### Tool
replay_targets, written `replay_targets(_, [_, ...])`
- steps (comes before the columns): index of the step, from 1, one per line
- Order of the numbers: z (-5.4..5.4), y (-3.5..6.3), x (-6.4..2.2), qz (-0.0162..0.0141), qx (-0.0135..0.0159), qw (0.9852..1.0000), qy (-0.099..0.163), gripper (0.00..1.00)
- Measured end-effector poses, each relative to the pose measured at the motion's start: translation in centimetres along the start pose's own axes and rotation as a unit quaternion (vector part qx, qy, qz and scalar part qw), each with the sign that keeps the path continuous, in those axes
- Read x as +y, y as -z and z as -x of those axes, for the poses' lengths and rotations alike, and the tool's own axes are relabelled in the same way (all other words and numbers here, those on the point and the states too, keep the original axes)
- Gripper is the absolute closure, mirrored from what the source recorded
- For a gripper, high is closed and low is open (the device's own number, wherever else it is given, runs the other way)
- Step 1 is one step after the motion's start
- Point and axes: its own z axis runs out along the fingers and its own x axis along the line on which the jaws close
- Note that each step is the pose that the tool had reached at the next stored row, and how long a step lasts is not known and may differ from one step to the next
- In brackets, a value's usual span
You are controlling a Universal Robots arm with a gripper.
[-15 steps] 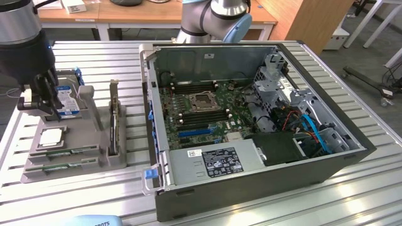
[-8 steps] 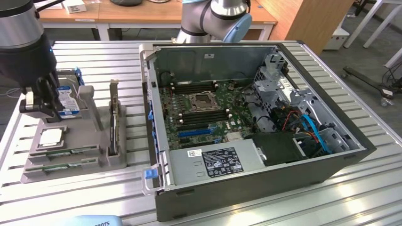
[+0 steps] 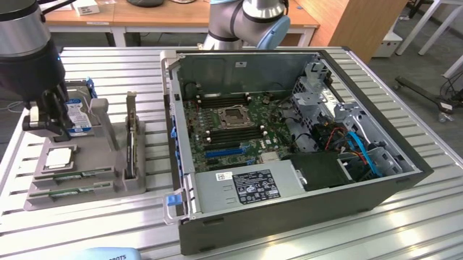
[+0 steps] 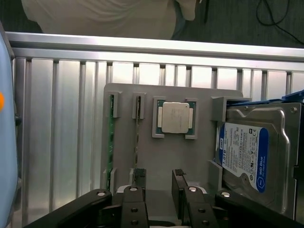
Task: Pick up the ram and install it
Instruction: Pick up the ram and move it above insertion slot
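1. The ram lies at the lower left of the frame, a thin green stick set on edge in a slot of the grey parts tray; a second stick lies just beside it and parallel, nearer the frame's lower edge; neither is lifted.
2. Its long axis runs across the frame, roughly left to right; from the wrist camera the ram and the second stick show as two narrow parallel strips.
3. The processor chip sits in its pocket just beside the ram, between it and the gripper.
4. The gripper hangs at the upper left of the frame, over the hard drive end of the tray; so the ram lies down-frame from it, past the processor.
5. The gripper has its fingers part open with nothing between them; one finger seems in line with the ram's end rather than the pair astride it, though I cannot judge the height.
6. The upright expansion card stands along the tray's right side; the open computer case with its motherboard lies further right, apart from the tray.
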Motion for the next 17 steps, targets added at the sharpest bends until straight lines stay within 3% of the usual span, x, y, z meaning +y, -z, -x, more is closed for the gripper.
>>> replay_targets(17, [-1.3,0.03,0.04,0.0,0.0,1.0,0.0,0.65])
